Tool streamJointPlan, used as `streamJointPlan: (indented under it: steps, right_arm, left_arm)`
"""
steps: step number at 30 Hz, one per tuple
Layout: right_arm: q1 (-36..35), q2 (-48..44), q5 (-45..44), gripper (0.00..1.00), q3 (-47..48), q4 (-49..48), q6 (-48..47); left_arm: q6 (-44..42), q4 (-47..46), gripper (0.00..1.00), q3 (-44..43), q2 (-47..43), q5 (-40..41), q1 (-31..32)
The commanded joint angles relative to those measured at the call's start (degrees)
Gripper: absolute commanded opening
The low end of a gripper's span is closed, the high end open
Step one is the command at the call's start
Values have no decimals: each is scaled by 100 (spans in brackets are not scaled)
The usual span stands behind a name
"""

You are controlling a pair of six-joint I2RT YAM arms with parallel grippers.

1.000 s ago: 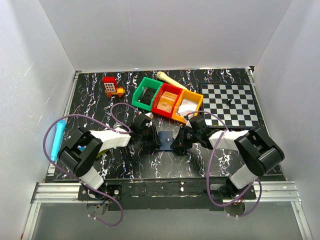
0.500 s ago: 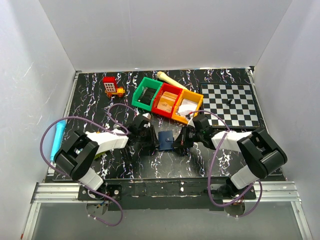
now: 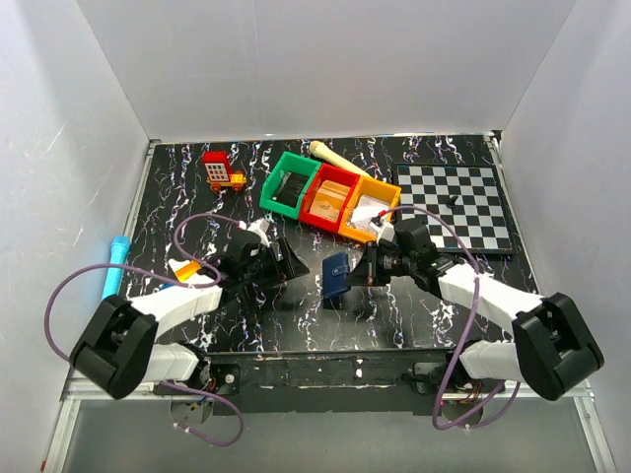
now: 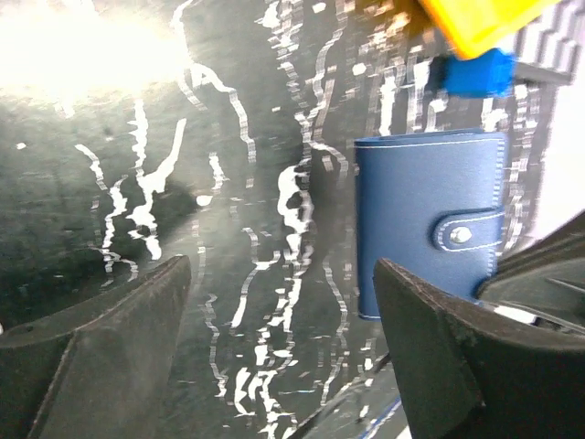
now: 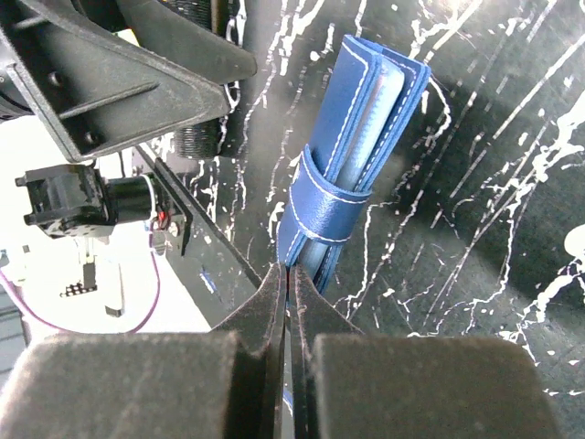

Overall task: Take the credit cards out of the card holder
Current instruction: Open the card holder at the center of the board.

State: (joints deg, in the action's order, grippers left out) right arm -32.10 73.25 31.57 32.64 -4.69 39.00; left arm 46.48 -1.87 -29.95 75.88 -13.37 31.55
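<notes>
- At the middle of the black, white-veined table (image 3: 197, 187), between the two arms: the small flat dark navy bifold card holder (image 3: 335, 275), stitched in white. It stands on edge; whether its lower edge touches the table cannot be told.
- Closure: a navy snap strap (image 4: 462, 233) with a metal stud is wrapped round the open side and fastened. No cards are out, and light blue-grey inner layers show at the far edge in the right wrist view.
- Right gripper (image 5: 288, 274): jaws closed tight on the near edge of the card holder, a thin pinch just beside the strap.
- Left gripper (image 4: 281, 274): jaws spread wide with nothing between them, standing a little apart from the card holder and facing its studded side.
- Handling advice: the snap has to come undone first. The left gripper would best close on the free tip of the strap and peel it away from the stud while the right keeps its pinch firm.
- Caution: so narrow a hold may let the card holder pivot or slip under the pull. A short, slow tug looks safer.
- Surroundings: a small blue block (image 4: 475, 73) and a yellow plastic bin (image 4: 475, 23) lie beyond.
</notes>
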Motion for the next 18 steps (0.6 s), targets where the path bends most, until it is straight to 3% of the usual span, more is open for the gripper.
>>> streamJointPlan:
  steps: [1, 5, 11, 18]
  right_arm:
    - [19, -408, 252, 1, 523, 460, -385]
    - [19, -566, 524, 1, 656, 531, -280]
    - [10, -742, 1298, 1, 419, -882, 405]
    - [19, -821, 1641, 1, 269, -1702, 837]
  left_arm:
    - [186, -902, 85, 209, -749, -245, -26]
    - [282, -1534, 85, 253, -811, -842, -26]
    - [599, -2510, 82, 464, -855, -1405, -26]
    - [573, -2529, 80, 438, -899, -1572, -26]
